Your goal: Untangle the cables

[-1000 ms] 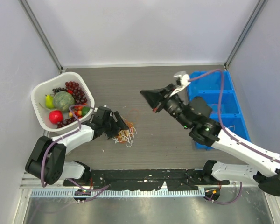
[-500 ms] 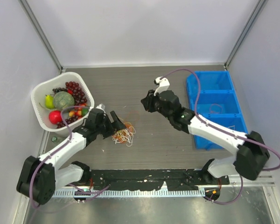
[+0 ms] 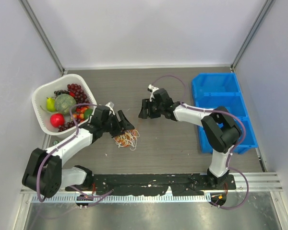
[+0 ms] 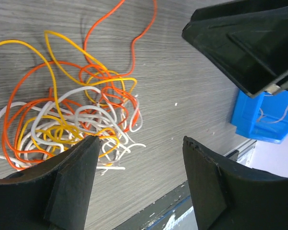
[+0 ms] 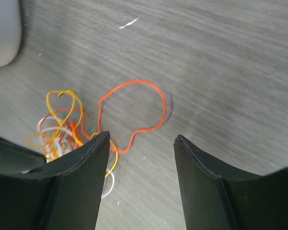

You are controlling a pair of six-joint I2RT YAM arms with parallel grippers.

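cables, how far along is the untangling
Done: little; one orange loop lies spread outside the pile. In hand: nothing; the left tool and right tool are both open and empty. Left: most of it; the orange, yellow and white cables sit knotted in one heap.

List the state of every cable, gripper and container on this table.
cables, tangled in one heap on the table, none gripped.
orange strand, looped out loose from the heap, lying flat.
left gripper, open, empty, at the heap's edge.
right gripper, open, empty, facing the orange strand.
white basket, upright, filled with fruit.
blue bin, upright, contents unclear.
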